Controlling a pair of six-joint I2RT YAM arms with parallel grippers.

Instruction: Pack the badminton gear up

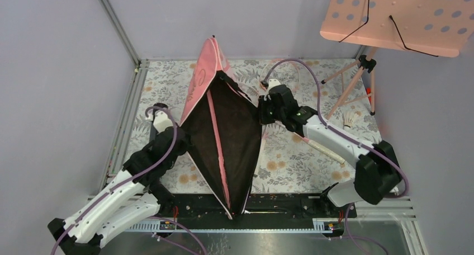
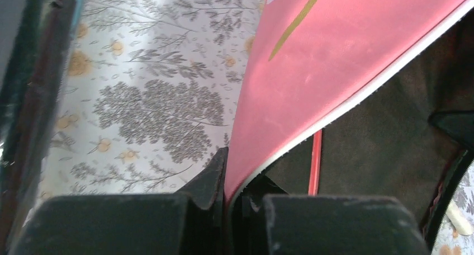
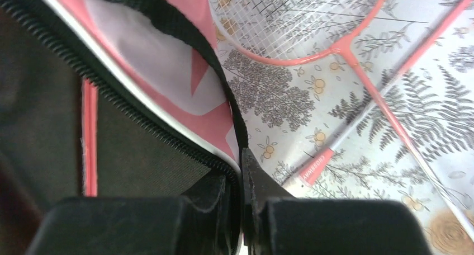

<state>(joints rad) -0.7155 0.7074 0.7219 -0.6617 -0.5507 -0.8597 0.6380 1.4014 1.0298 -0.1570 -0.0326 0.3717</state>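
From above, the left arm reached in from the near left corner with its elbow bent. The left gripper (image 1: pixel 183 139) met the left edge of the pink racket bag (image 1: pixel 223 126), which lay spread wide open at mid-table with its black lining up. Only the left wrist view showed the fingers (image 2: pixel 207 182) clamped tight on the bag's pink flap above the floral tablecloth (image 2: pixel 140 98). The right arm stretched from the near right, and the right gripper (image 1: pixel 262 114) was at the bag's right edge. Its wrist view showed the jaws pinched on the black zipper trim. It also showed a pink-framed racket (image 3: pixel 290 20) and a second racket's shaft (image 3: pixel 316 166) just right of the bag. Farther right, a shuttlecock (image 1: pixel 349 121) lay near the music stand (image 1: pixel 402 14).
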